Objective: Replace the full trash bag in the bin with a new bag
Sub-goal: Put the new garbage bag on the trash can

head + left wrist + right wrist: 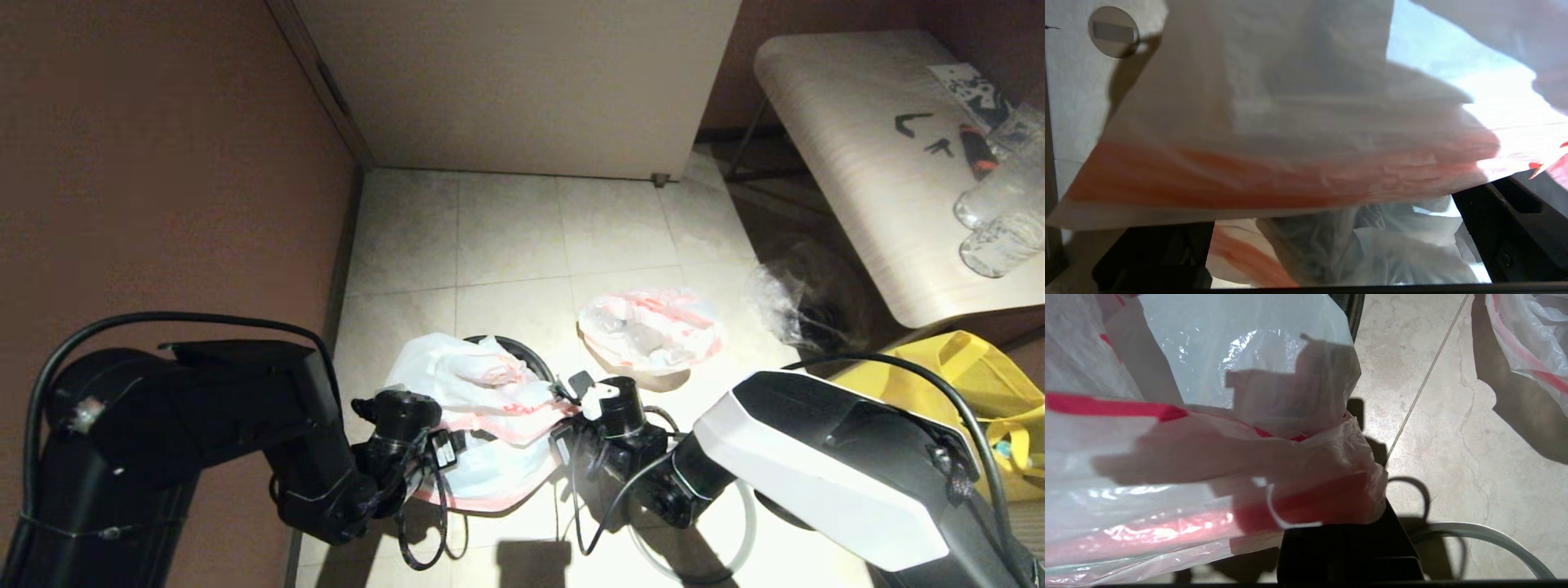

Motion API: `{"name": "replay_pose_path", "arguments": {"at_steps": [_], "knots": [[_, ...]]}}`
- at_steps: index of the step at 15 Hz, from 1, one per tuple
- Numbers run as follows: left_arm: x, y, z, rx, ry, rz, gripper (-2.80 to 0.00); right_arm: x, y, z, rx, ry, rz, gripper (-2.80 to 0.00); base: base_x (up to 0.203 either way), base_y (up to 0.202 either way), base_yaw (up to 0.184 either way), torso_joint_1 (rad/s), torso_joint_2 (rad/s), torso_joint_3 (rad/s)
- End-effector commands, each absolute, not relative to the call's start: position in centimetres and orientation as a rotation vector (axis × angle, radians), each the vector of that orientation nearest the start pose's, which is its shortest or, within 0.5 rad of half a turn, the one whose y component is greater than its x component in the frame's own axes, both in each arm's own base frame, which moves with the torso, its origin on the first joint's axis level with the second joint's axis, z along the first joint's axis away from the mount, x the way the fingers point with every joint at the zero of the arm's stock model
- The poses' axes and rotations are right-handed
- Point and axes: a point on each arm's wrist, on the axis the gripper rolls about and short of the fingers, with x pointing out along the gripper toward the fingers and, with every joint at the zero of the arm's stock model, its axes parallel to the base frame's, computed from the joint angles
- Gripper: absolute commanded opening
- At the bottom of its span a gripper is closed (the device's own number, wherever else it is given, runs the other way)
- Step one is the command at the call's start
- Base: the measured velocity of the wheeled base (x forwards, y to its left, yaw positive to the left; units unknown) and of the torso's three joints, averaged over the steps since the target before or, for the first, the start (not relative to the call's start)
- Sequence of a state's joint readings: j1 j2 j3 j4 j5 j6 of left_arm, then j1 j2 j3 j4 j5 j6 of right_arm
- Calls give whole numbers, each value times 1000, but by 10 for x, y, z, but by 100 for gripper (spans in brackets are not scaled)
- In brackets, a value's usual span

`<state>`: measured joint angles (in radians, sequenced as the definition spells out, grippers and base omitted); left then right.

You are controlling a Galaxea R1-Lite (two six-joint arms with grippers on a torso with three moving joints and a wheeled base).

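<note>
The new bag (482, 408) drapes over the bin (522, 349), covering its mouth. Open floor (506, 229) lies beyond; the full trash bag (651, 327) sits right.

A pale wood-grain table (865, 163) stands at far right, carrying clear plastic bottles (1000, 220). A yellow fabric tote (980, 384) sits near right, beside crumpled clear plastic wrap (788, 302) on the tiled floor (506, 237).
</note>
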<state>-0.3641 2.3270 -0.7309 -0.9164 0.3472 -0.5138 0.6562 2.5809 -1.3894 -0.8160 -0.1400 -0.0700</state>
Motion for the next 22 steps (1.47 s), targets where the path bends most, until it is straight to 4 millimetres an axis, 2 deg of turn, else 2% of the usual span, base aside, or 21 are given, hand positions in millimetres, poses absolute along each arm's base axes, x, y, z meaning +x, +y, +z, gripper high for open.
{"name": "replay_pose_path", "arguments": {"at_steps": [1,9,15,16,19,22], "knots": [[340,-120,-26,-259,615,150,-280,386,293,-8,-213,320,522,-280,0,0,0,0,0,0],[350,-120,-25,-220,567,185,-280,384,295,-6,-208,318,526,-280,0,0,0,0,0,0],[359,-118,-23,-212,505,251,-280,376,296,1,-224,318,513,-280,0,0,0,0,0,0],[360,-118,-24,-210,500,259,-280,375,296,0,-228,318,512,0,0,0,0,0,0,0],[364,-118,-22,-207,478,286,-280,370,294,4,-230,316,513,0,0,0,0,0,0,0],[366,-119,-25,-202,468,306,-280,354,283,7,-258,345,522,0,0,0,0,0,0,0]]}}
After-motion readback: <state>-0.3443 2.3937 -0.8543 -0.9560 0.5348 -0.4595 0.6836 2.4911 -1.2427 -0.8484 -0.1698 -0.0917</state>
